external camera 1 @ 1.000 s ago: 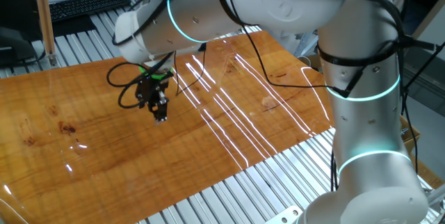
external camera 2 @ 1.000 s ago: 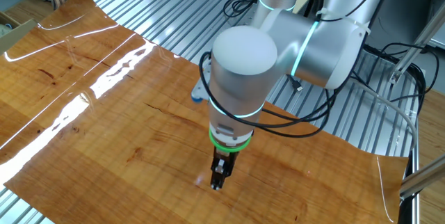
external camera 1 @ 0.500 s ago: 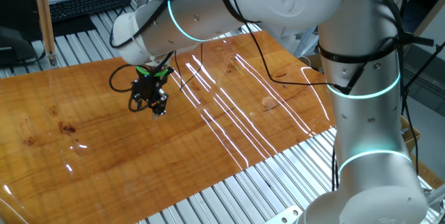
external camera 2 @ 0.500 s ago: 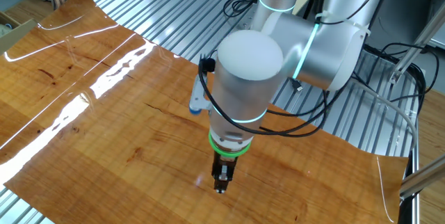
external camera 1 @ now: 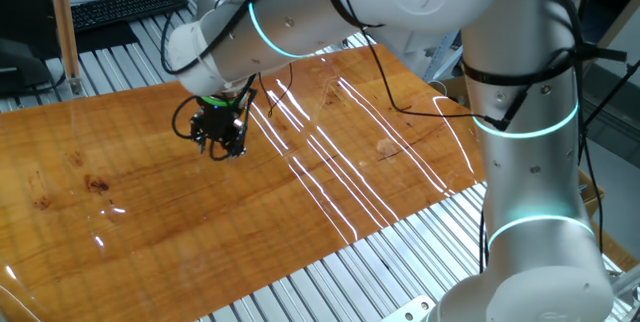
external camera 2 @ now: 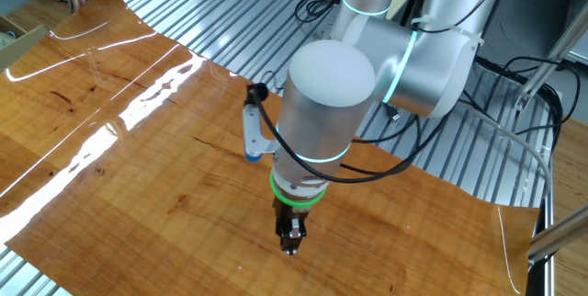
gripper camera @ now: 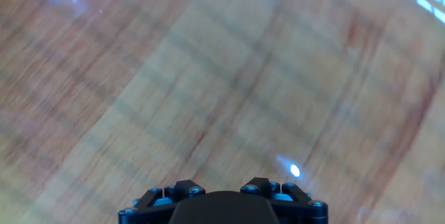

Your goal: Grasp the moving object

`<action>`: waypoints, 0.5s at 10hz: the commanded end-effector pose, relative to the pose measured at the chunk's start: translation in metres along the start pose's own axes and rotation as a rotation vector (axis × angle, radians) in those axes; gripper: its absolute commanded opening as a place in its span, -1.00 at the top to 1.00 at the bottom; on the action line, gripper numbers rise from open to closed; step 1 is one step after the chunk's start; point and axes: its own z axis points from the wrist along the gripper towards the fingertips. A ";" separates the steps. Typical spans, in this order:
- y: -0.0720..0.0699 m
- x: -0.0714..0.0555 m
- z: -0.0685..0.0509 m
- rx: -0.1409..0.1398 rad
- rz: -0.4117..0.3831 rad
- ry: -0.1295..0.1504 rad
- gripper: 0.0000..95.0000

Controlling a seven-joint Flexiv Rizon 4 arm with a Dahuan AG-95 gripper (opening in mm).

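Note:
The toy figure does not show in any view. My gripper (external camera 1: 227,148) hangs from the white arm just above the wooden tabletop (external camera 1: 330,192), over its left-middle part. In the other fixed view the gripper (external camera 2: 292,243) points straight down over the board, with its dark fingers close together and nothing visible between them. The hand view shows only the gripper's black body (gripper camera: 222,206) at the bottom edge and blurred wood grain below it.
The wooden board lies on a ribbed metal table (external camera 1: 330,282). A keyboard (external camera 1: 125,7) and a wooden post (external camera 1: 62,22) stand at the back left. Black cables (external camera 2: 496,140) trail beside the arm's base. Light streaks glare on the board.
The gripper has moved a little towards the back of the board, and the wrist has turned. No toy appears in any frame.

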 end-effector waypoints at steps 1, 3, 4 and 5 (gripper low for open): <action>-0.006 -0.012 -0.004 0.002 -0.122 -0.004 -0.20; -0.013 -0.023 -0.005 -0.004 -0.175 0.007 -0.20; -0.013 -0.023 -0.007 0.002 -0.200 0.002 -0.20; -0.014 -0.025 -0.008 0.002 -0.225 0.005 -0.20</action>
